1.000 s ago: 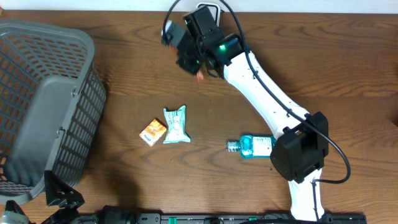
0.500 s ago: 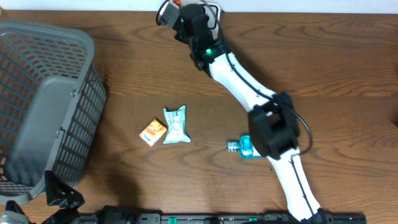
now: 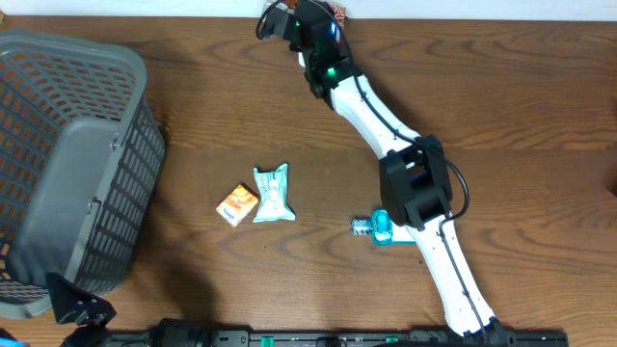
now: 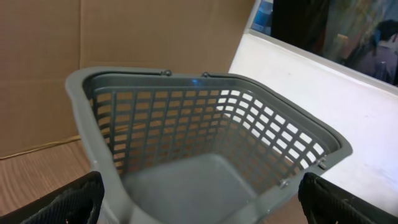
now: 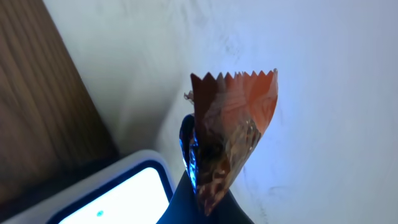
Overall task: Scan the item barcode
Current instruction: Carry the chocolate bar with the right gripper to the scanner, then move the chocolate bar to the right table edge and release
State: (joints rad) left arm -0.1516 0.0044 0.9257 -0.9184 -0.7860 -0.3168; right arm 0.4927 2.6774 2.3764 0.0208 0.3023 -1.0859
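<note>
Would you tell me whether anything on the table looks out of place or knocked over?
The clear blue plastic bottle lies on its side on the brown wooden table, partly hidden under the white right arm. Nothing looks spilled or damaged.

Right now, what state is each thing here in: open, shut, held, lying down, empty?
Left claw, open, holding nothing.
Right claw, shut on the snack packet.
Snack packet, held upright, jagged edge on top.
White device, screen lit.
Basket, empty.
Orange box, lying flat.
Teal pouch, lying flat beside the orange box.
Blue bottle, lying on its side.
</note>
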